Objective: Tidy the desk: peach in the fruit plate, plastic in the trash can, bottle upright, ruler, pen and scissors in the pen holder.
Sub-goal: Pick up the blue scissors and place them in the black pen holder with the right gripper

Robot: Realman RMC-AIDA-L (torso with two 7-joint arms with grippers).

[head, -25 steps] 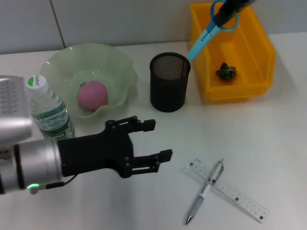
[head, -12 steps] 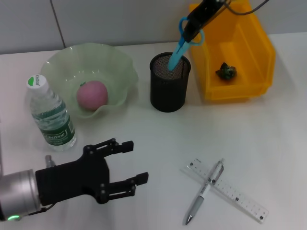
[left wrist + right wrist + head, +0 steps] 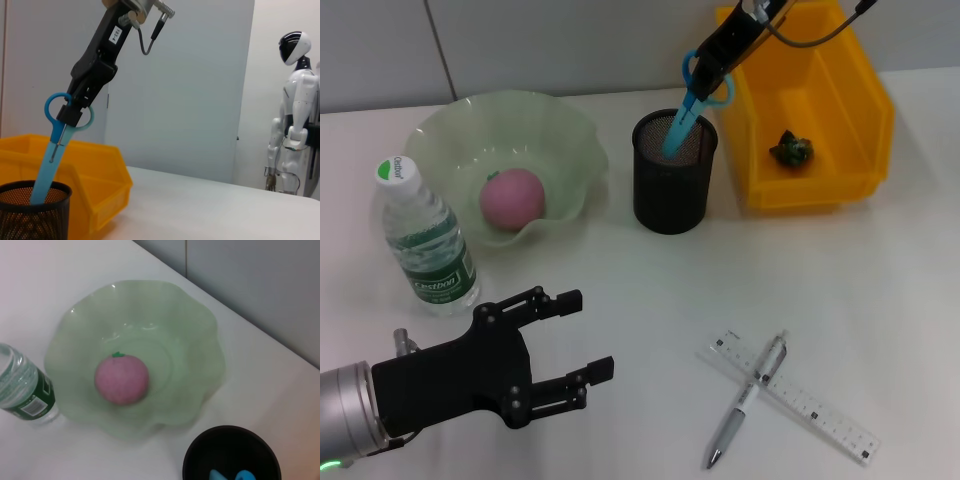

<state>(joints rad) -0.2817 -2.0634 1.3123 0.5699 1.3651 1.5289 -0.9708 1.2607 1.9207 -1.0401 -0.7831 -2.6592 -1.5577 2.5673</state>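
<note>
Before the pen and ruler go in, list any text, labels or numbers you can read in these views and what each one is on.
"Cestbon", only roughly legible: the label of the bottle.
Green sticker on the bottle's cap: print too small to read.
White tag on the right gripper: characters too blurred to read.
Ruler: markings visible, no readable numbers.
Nothing else readable.

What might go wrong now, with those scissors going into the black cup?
The right gripper holds the scissors tilted, with the blades just inside the pen holder. If released now, they might tip the holder or lean out. The ruler and pen lie crossed, which could make picking either one awkward.
</note>
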